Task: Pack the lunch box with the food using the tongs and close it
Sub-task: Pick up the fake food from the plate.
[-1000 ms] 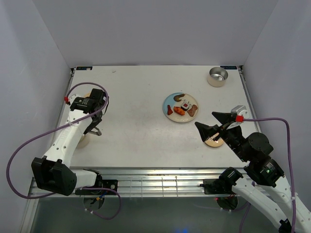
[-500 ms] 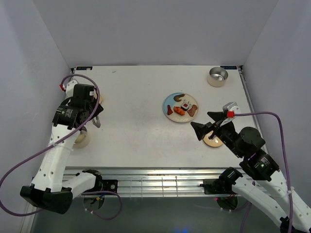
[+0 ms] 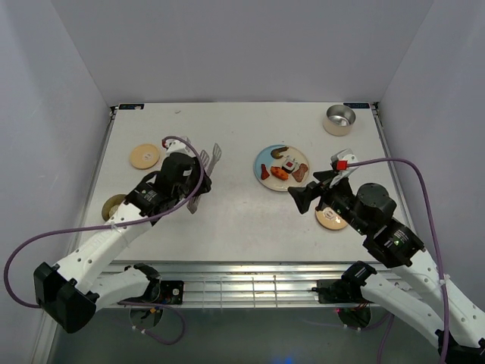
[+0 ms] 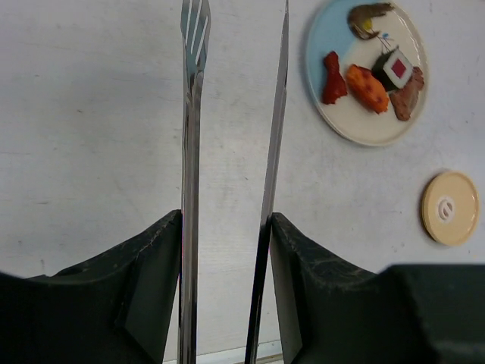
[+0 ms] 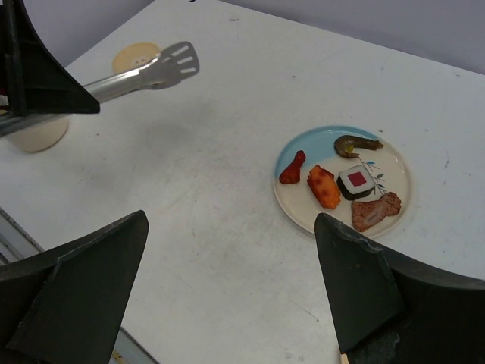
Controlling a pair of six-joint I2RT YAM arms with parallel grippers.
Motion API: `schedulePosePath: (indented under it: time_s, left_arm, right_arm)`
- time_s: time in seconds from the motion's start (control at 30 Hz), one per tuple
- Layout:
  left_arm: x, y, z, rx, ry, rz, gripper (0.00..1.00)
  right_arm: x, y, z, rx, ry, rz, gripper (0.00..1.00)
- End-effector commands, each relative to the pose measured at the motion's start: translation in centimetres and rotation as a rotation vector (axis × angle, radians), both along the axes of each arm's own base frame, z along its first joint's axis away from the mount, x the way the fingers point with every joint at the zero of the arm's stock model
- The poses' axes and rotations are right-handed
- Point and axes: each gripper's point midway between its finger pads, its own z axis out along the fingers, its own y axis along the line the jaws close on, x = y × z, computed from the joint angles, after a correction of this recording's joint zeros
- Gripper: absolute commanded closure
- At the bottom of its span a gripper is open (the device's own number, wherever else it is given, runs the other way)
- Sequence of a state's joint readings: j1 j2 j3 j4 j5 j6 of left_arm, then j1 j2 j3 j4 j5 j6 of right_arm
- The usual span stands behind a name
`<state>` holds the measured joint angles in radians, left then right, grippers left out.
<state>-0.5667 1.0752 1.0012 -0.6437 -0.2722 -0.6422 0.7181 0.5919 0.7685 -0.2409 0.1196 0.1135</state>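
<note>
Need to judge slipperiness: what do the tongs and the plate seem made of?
The tongs look like polished metal: silvery grey with bright streaks along thin arms. The plate looks like glazed ceramic, possibly melamine: smooth, cream and pale blue with a painted sprig.

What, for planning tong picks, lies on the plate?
Five pieces lie on the plate: a red drumstick, an orange nugget, a sushi roll, a brown chunk and a dark curled piece. Nothing covers them; only the plate beneath each is hidden.

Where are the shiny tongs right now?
In the top view, the left gripper holds the tongs left of the plate of food, near the table's middle.
</note>
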Motion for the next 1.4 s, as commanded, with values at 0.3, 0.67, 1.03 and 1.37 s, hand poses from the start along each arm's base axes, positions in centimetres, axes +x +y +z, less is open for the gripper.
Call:
schedulePosePath:
  time_s: [0.3,0.67,1.03,1.37]
  left_arm:
    - [-0.5,-8.7,0.4,-0.057,-0.191,-0.32,0.42]
    - [1.0,-13.5,-1.0,0.079,-0.177,-0.38,0.41]
    - [2.8,-15.9,-4.7,0.177,-0.094,-0.307,0.39]
    - [3.3,-17.7,-6.6,0.233,-0.064,-0.303,0.41]
  right_arm:
    - [1.0,0.8,-0.2,0.067,0.045,-0.034,0.03]
    - [-0.4,-2.0,1.6,0.093,-0.074,-0.082,0.03]
    - [-2.1,-1.9,2.7,0.152,-0.13,-0.012,0.03]
    - [-2.8,-2.1,3.2,0.177,-0.157,0.006,0.03]
